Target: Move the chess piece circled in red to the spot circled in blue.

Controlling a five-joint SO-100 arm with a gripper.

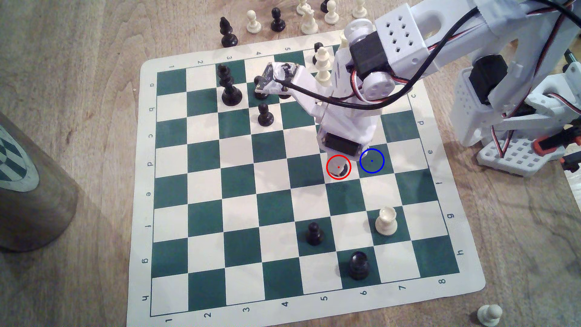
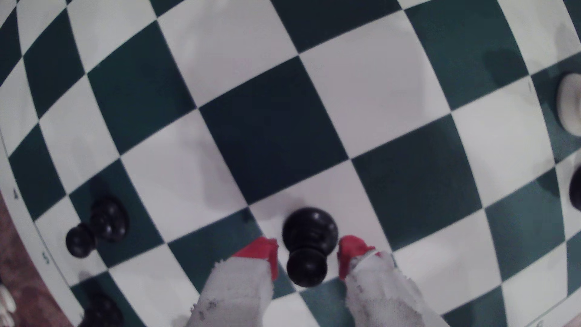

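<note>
Gripper [image 2: 308, 254] is straddling the black pawn [image 2: 309, 245] with red-tipped jaws apart, not touching it, pawn standing on the red-ringed white square [image 1: 338, 167], just beside the blue-ringed green square [image 1: 372, 160].

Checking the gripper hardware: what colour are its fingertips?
Red, on white fingers, either side of the black pawn; clearest in the wrist view.

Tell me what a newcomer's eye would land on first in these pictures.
First, the white arm bent low over the green-and-white chessboard, its gripper open with a red-tipped finger on either side of a black pawn, gaps showing. Next, the red ring around that pawn and the blue-ringed green square just to the exterior view's right of it.
</note>
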